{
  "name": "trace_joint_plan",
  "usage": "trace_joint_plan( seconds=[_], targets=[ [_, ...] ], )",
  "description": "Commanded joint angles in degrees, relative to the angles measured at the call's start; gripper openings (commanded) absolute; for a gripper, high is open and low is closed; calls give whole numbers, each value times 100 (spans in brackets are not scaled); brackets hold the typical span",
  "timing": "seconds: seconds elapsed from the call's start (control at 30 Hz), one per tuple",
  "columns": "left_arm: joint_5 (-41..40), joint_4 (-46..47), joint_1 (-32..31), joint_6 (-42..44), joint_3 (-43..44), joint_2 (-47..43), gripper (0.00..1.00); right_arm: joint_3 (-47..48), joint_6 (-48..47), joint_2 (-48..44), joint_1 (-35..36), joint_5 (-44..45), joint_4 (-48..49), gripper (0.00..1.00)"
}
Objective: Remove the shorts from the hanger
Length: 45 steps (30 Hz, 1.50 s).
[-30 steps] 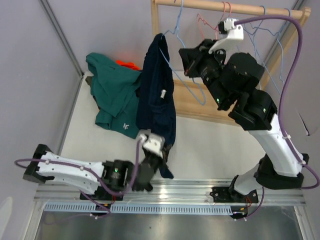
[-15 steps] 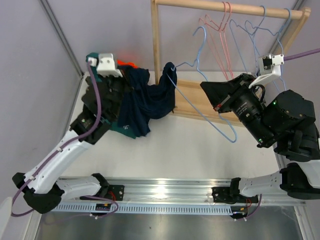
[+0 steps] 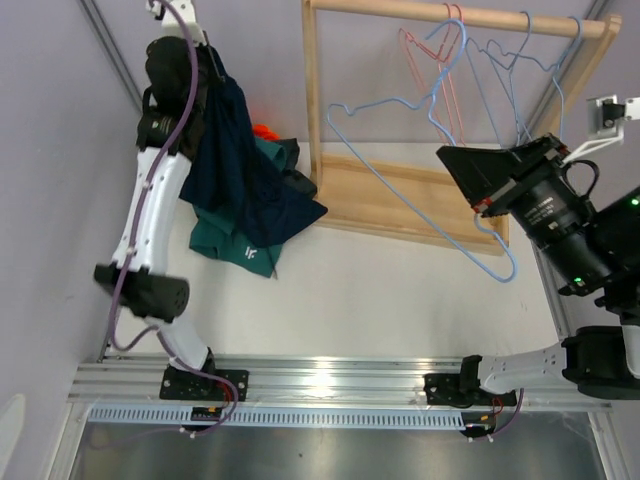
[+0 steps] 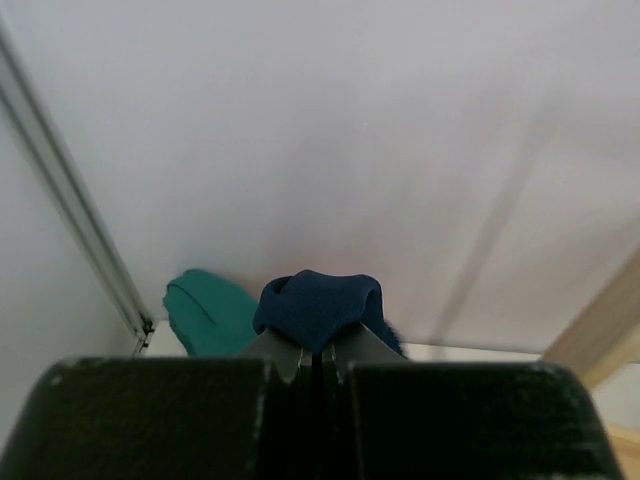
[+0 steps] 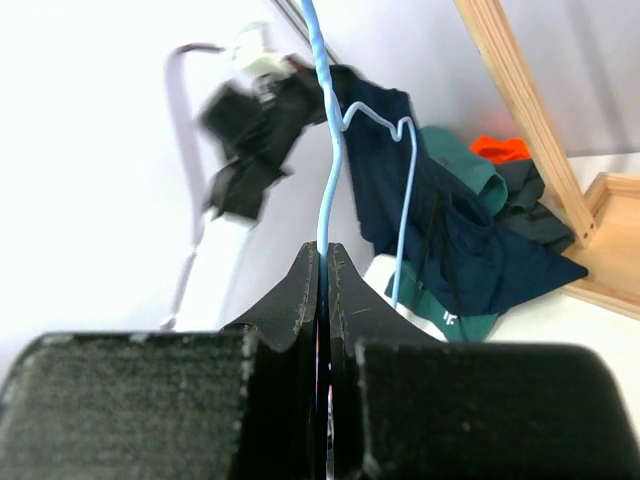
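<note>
The left gripper (image 4: 322, 345) is clenched on a bunched fold of the navy shorts (image 3: 240, 170), raised high at about 10 o'clock in the top view. Their lower part hangs over the teal shorts (image 3: 222, 245), and a scrap of the orange shorts (image 3: 264, 131) shows behind. The right gripper (image 5: 325, 262), out at 3 o'clock, is pinched shut on the wire of the blue hanger (image 3: 420, 190), which looks bare. The cloth seems free, so laying it down is the job: lower it over the pile before letting go, and keep the hanger out toward 3 o'clock so nothing snags
</note>
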Motion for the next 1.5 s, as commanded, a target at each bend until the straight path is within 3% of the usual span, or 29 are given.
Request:
trace_joint_plan(
  seconds=[0.0, 0.1, 0.3, 0.37, 0.4, 0.43, 0.53, 0.63, 0.73, 0.93, 1.17, 1.27, 1.47],
  targets=[
    [772, -331, 387, -269, 1864, 974, 0, 150, 193, -61, 33, -21, -78, 0],
    [1036, 159, 564, -498, 1977, 1565, 1, 115, 106, -8, 33, 103, -131, 0],
    [817, 91, 652, -559, 2391, 2593, 5, 413, -184, 299, 33, 462, -386, 0],
    [676, 47, 652, -656, 2146, 2856, 37, 422, -438, 405, 33, 612, -263, 0],
    [607, -6, 643, -726, 2076, 2936, 85, 422, -535, 440, 41, 726, -106, 0],
    [597, -67, 643, -797, 1901, 2989, 99, 439, -771, 528, 33, 788, -35, 0],
    [588, -541, 643, -972, 1707, 3008, 99, 571, -1237, 852, 6, 1087, 193, 0],
    [615, -333, 565, -1026, 856, 2123, 99, 861, -1380, 1125, -432, 1062, 125, 0],
    [563, 167, 215, -825, -532, 491, 99, 1238, -1266, 1520, -1161, 475, -60, 0],
    [466, -611, -331, -1017, -641, -621, 99, 1808, -897, 2065, -2925, -774, -253, 0],
    [176, -129, -1341, -1122, -3223, -2800, 99, 1907, -203, 2619, -4552, -2777, -245, 0],
    [-18, -252, -1570, -1272, -3900, -3519, 99, 1986, -9, 2962, -4827, -3376, -131, 0],
    [-71, -279, -1844, -1518, -5042, -4577, 99, 2250, 61, 3639, -4863, -3658, 71, 0]
  ],
)
